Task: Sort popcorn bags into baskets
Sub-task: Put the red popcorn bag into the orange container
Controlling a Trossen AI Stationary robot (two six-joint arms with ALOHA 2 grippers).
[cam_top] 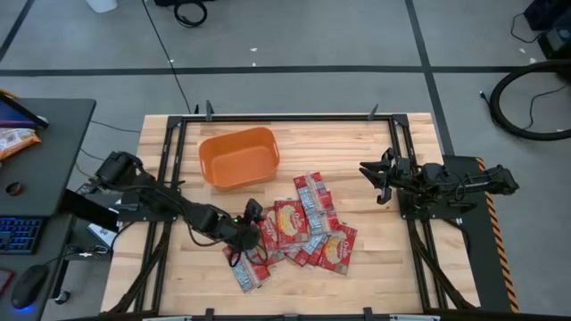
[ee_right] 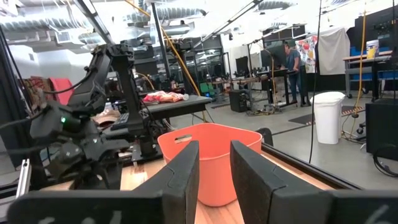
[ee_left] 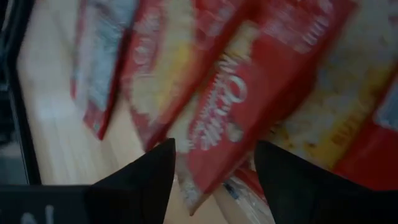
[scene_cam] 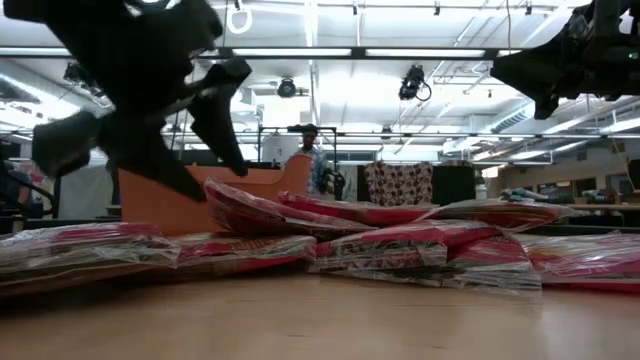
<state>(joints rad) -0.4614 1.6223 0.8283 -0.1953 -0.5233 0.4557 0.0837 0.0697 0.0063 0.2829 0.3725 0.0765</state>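
Several red popcorn bags (cam_top: pixel 299 227) lie in an overlapping heap on the wooden table, near of centre, and fill the low view (scene_cam: pixel 400 240). The orange basket (cam_top: pixel 238 158) stands behind them, toward the far left, with nothing showing inside it. My left gripper (cam_top: pixel 254 216) is open and low over the heap's left end (scene_cam: pixel 215 165). In its wrist view the fingers (ee_left: pixel 214 148) stand on either side of one bag's corner (ee_left: pixel 205 180). My right gripper (cam_top: pixel 370 178) waits open at the table's right side, raised and facing the basket (ee_right: pixel 211 134). My left gripper comes at the heap's left end slanting down from the table's left. Its open fingers (ee_left: pixel 155 174) straddle the corner of a red bag that lies on the others. Whether they touch it cannot be told.
Black frame rails (cam_top: pixel 169 169) run along the table's edges. A side desk (cam_top: pixel 45 178) on the left carries a keyboard, a mouse and an orange-and-white snack bag (cam_top: pixel 13 140). Bare wood (cam_top: pixel 375 267) shows to the right of the heap and along the near edge.
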